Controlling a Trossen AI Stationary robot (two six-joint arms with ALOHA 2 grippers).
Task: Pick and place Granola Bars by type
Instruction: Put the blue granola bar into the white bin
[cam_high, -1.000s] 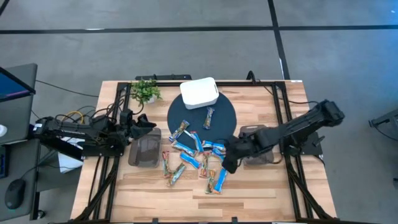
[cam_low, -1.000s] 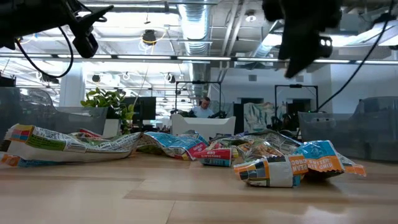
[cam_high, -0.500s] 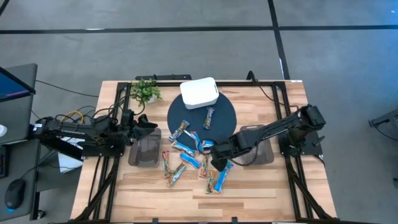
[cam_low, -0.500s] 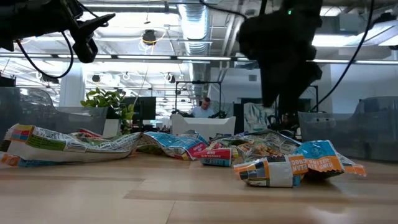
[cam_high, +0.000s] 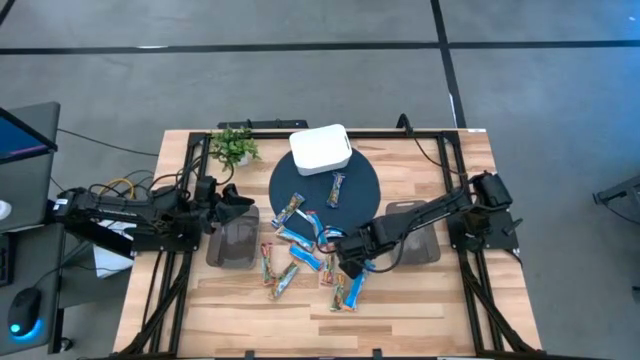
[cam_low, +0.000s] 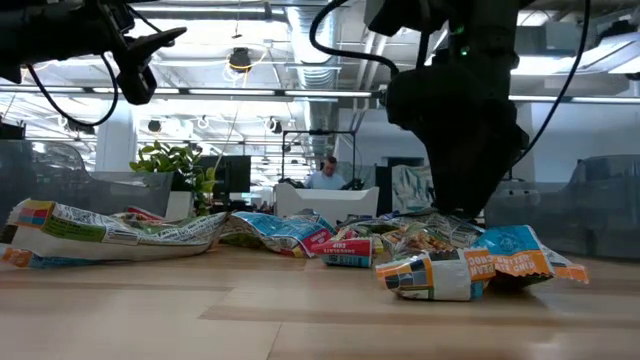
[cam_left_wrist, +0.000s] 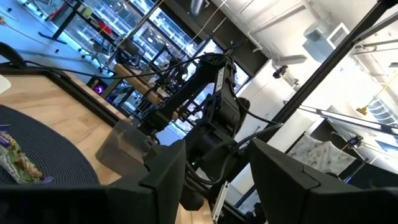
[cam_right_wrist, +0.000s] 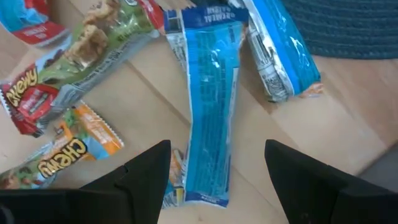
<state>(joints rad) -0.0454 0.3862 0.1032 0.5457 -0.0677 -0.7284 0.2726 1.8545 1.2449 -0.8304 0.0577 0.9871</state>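
Several granola bars (cam_high: 305, 255) lie loose on the wooden table, some blue-and-white, some tan; two more rest on the dark round mat (cam_high: 360, 195). My right gripper (cam_high: 348, 264) hangs open over the pile's right side, pointing down. In its wrist view the gripper (cam_right_wrist: 217, 171) has a finger on either side of one long blue bar (cam_right_wrist: 211, 106), which lies flat on the wood and is not touched. Beside it lie a second blue bar (cam_right_wrist: 280, 50) and a tan bar (cam_right_wrist: 87, 43). My left gripper (cam_high: 236, 204) waits open at the table's left, raised over a clear bin (cam_high: 232, 245).
A second clear bin (cam_high: 412, 245) stands right of the pile, under my right arm. A white rounded box (cam_high: 320, 148) sits on the mat's far edge, a small plant (cam_high: 235, 145) left of it. Bare wood lies toward the near edge.
My right gripper has come down over the pile of bars, turning somewhat about its own axis; its fingers stay open. No bar has moved.
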